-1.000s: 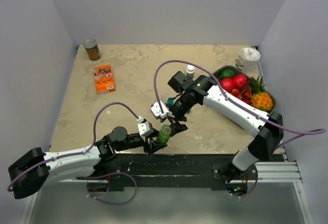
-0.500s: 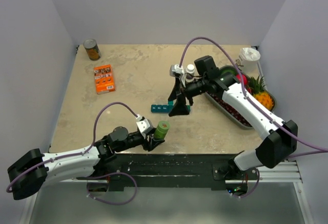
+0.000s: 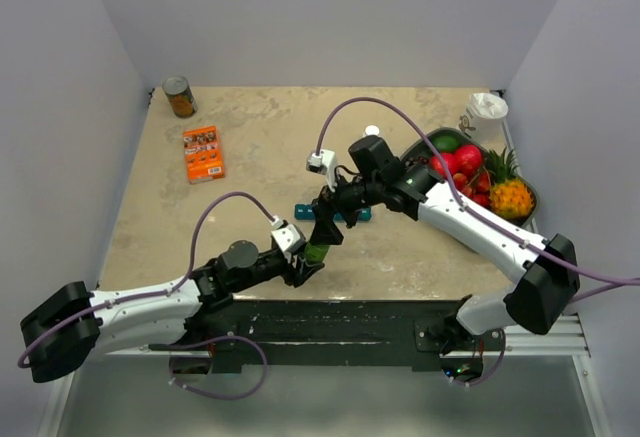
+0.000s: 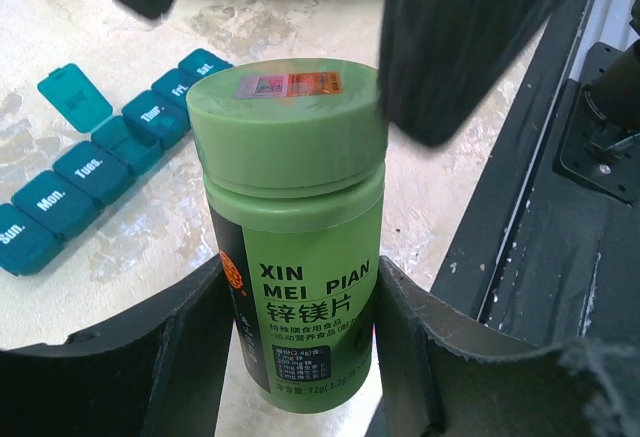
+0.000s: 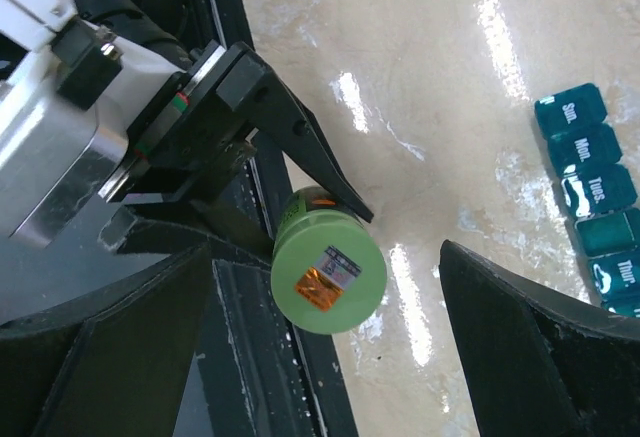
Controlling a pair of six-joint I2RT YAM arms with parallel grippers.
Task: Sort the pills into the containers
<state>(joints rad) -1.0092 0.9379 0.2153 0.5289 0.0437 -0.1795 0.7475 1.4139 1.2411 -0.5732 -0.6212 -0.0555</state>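
A green pill bottle with its green cap on is held up above the table's near edge, and my left gripper is shut on its lower body. My right gripper hangs open directly above the cap, jaws wide on either side and not touching it. In the top view the bottle sits between the left gripper and the right gripper. The teal containers strip lies just behind, with one middle lid flipped open. No loose pills show.
An orange box and a can sit at the far left. A grey fruit tray, a white cup and a small white-capped bottle are at the far right. The black base rail runs right beside the bottle.
The right gripper left the bottle, swung back over the organiser while its jaws opened wide, then returned above the cap. The left gripper kept the bottle, nudged slightly.
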